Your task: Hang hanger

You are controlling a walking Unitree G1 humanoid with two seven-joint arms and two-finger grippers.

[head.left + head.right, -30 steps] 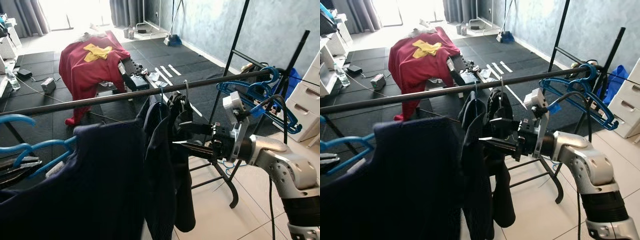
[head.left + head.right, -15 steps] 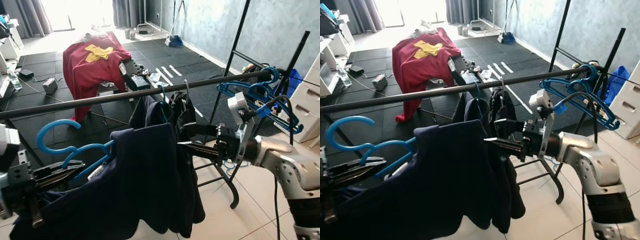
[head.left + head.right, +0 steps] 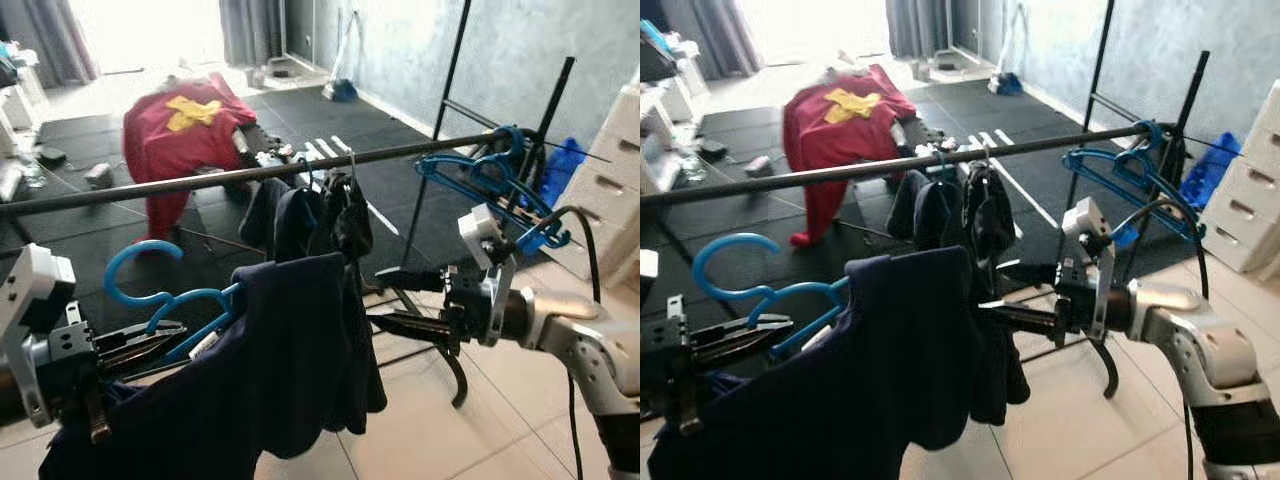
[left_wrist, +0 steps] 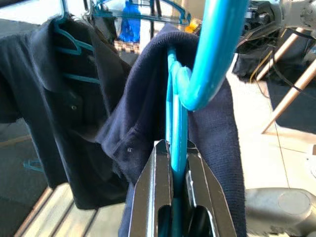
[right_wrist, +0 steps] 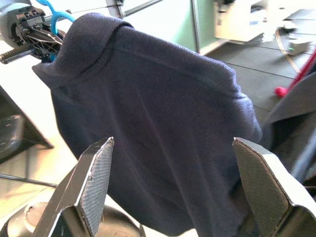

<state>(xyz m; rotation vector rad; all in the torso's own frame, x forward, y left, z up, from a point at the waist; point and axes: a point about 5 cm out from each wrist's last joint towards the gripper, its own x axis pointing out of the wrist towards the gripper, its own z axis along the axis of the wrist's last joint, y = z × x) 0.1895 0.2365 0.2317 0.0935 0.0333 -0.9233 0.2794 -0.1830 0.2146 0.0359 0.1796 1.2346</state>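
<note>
While the left claw (image 3: 150, 345) pinches the blue hanger (image 3: 165, 300), the right claw (image 3: 395, 305) gapes wide.

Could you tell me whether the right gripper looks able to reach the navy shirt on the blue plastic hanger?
Probably yes: the right gripper is open, aimed at the navy shirt with nothing between them.

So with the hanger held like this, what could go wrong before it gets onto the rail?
1. The left tool grips the blue hanger low on its neck, with the navy sweater hanging off to one side; it might twist or slip.
2. The hook sits well below the rail, so the lift may snag the dark clothes hanging there.
3. The open right tool is close to the sweater and could catch it.
</note>
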